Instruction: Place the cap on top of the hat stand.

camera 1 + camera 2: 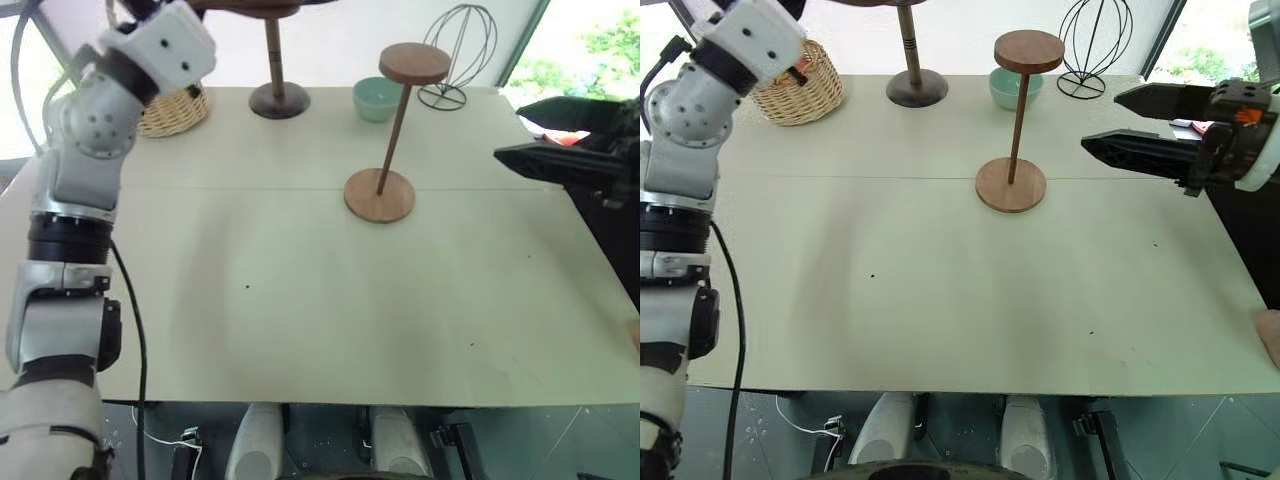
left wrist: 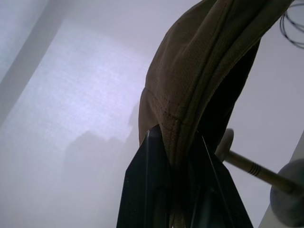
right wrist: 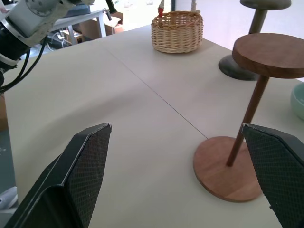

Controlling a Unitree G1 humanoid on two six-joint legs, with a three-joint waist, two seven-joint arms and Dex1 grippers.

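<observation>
**Cap pinched aloft on the left, stand top bare**

Left gripper (image 2: 175, 190): fingers pressed together on a fold of the cap (image 2: 204, 71), brown fabric hanging from the pinch. The arm is raised at far left, above the wicker basket (image 1: 800, 85). In the head views a dark brown edge at the top, over the dark stand (image 1: 912, 70), is probably the cap.

Right gripper (image 1: 1125, 120): fingers spread wide, holding nothing, level at the right side of the table (image 1: 940, 300), pointing toward the hat stand (image 1: 1018, 115).

Hat stand: upright mid-table, slightly far of centre, disc top empty.

Handling, as judged: cap is soft and light, and it droops from the pinch. It should drape over the disc, not sit stiff. A rim hold suits this, though the crown must land centred or it may slide off. The thin stem and small base look easy to tip with a sideways nudge.

Room: the near table is open. Close behind the hat stand sit a pale green bowl (image 1: 1015, 88) and a black wire stand (image 1: 1095, 45), with the dark stand to the left. Approach from above looks cleanest.
</observation>
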